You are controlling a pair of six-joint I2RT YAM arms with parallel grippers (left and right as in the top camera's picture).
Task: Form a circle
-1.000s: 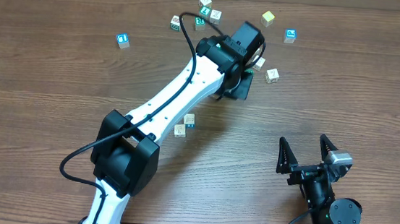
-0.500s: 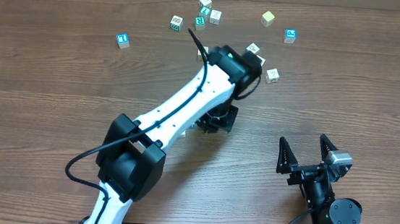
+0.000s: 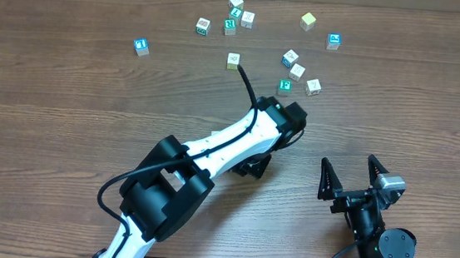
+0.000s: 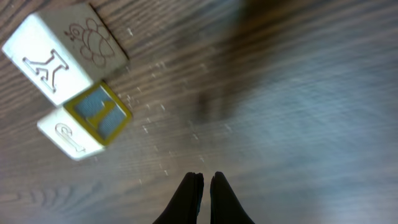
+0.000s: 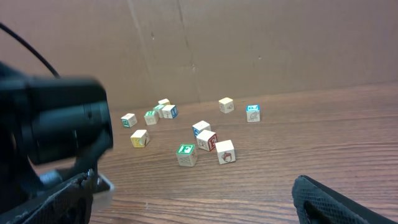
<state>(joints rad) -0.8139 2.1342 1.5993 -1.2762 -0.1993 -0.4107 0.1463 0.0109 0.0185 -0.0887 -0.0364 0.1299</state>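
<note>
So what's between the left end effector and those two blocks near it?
Only bare table. The left wrist view shows wood grain and nothing else between the shut left end effector and the K block and yellow-framed block.

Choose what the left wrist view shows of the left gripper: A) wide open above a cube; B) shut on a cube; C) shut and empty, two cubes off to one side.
C: the left gripper is pinched shut on nothing; the K cube and yellow-framed cube lie clear of it.
</note>
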